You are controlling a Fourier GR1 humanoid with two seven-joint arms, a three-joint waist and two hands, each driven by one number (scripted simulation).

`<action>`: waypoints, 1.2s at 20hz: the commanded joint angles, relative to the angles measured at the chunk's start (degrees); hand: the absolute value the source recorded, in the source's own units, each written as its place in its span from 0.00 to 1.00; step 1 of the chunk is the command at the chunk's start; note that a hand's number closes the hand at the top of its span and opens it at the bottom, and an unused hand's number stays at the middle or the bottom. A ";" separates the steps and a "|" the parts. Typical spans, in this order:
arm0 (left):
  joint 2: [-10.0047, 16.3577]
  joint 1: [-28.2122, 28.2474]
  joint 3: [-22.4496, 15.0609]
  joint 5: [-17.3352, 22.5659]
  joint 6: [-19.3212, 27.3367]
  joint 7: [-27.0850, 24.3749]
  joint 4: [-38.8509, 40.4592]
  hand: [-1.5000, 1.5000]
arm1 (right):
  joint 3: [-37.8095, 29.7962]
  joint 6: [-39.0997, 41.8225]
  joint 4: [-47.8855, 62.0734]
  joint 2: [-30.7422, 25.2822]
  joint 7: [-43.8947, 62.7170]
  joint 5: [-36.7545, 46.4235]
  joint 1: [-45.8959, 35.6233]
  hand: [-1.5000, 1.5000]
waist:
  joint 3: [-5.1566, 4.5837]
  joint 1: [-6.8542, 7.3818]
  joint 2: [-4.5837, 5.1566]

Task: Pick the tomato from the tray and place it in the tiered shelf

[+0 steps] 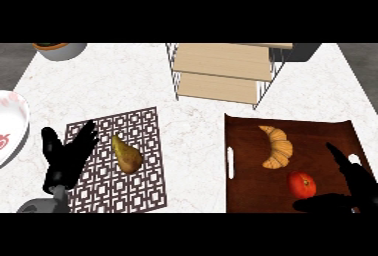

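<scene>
You see the tomato (302,184), red and round, with a small darker spot on its top. It lies in the gap between the thumb and the straight fingers of the right hand (359,189), just left of the fingers and just above the thumb; you cannot tell if they touch it. It rests on the tray (247,200), dark brown and rectangular, with a raised rim and a slot handle at each side. The hand is over its near right corner. The shelf (221,62) has light wooden boards in a thin wire frame. It stands upright, well apart from the hand, ahead and to its left.
</scene>
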 commanded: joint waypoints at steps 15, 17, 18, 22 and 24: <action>-2.87 0.10 3.43 -3.83 -3.55 0.40 0.66 0.50 | -4.69 0.35 18.42 7.80 -12.24 12.89 -4.29 0.00 | 0.02 0.09 0.03; -4.67 -0.65 2.80 -4.96 0.16 4.82 -4.07 0.50 | -3.69 -0.64 13.22 10.28 -9.41 13.98 -2.13 0.00 | 0.02 0.01 -0.02; -3.25 2.24 4.13 -3.63 -4.14 -0.83 -0.52 0.50 | -4.79 -2.98 19.05 9.95 -16.70 13.94 -1.57 0.00 | 0.02 0.07 0.02; -3.87 -2.08 4.94 -5.10 -2.68 2.71 -0.41 0.50 | -3.23 -4.56 21.01 14.05 -15.55 17.19 -4.82 0.00 | 0.02 0.01 0.03; -3.49 1.56 4.71 -4.76 -3.55 4.41 -4.45 0.50 | -4.00 -6.10 27.13 14.75 -19.53 17.94 -6.22 0.00 | 0.03 0.20 0.02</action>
